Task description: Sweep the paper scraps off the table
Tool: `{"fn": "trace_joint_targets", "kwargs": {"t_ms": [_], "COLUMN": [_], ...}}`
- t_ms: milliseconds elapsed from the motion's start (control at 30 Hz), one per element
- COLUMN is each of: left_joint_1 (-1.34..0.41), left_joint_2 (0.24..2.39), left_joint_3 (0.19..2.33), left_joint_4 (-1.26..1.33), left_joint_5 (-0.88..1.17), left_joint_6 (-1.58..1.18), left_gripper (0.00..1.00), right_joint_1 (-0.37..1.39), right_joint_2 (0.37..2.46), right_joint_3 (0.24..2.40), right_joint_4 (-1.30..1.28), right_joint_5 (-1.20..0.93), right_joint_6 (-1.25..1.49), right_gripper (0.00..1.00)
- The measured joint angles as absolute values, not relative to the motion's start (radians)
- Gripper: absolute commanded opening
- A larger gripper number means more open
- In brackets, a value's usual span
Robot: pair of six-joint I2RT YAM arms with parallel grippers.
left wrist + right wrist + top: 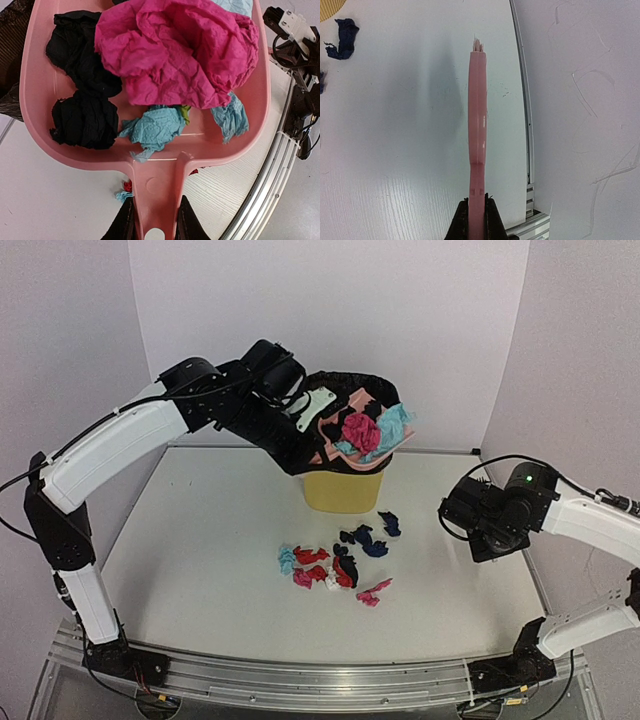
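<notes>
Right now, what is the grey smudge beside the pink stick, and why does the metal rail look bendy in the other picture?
Right wrist view: the smudge is a soft shadow thrown by the brush onto the table. Left wrist view: the rail curves only because that close-up lens bends straight lines near the edges. Top external view: the same rail runs straight, and the light is soft, without glare.

We see the white table (190,550) carrying a yellow bin (343,492) toward its far side. In front of the bin, a loose cluster of paper scraps (335,565) lies on the tabletop (red, pink, light blue, black, navy), the navy ones nearest the bin. A metal rail (300,672) runs along the near edge.
</notes>
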State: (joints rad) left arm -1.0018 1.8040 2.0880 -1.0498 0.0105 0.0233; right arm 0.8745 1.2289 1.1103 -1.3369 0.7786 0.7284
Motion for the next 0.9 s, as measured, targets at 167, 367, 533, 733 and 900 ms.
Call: {"fn": "trace_joint_targets", "kwargs": {"t_ms": [167, 367, 533, 733, 900], "left_joint_1": [-0.952, -0.882, -0.837, -0.824, -0.824], "left_joint_2": [1.843, 1.917, 1.957, 1.989, 2.030], "left_joint_3": [2.172, 2.297, 2.346, 2.359, 2.406], "left_joint_4": [-1.068, -1.073, -1.055, -0.976, -0.910], "left_joint_5": [0.023, 0.023, 0.002, -0.113, -0.219], "left_joint_6": [0.000, -0.025, -0.032, -0.032, -0.011], "left_gripper": [0.00, 0.00, 0.00, 0.00, 0.00], "right_joint_1": [0.875, 0.873, 0.873, 0.873, 0.873], "right_joint_2": [1.241, 1.254, 1.256, 1.256, 1.256], "right_joint_3": [1.110, 1.110, 1.102, 1.075, 1.054], "right_joint_4": [-1.337, -1.337, -1.336, -1.336, -1.336], "right_joint_5": [0.763, 0.749, 0.738, 0.724, 0.711], "right_joint_6": [0.734, 0.734, 0.734, 0.741, 0.754], "right_gripper": [0.00, 0.00, 0.00, 0.00, 0.00]}}
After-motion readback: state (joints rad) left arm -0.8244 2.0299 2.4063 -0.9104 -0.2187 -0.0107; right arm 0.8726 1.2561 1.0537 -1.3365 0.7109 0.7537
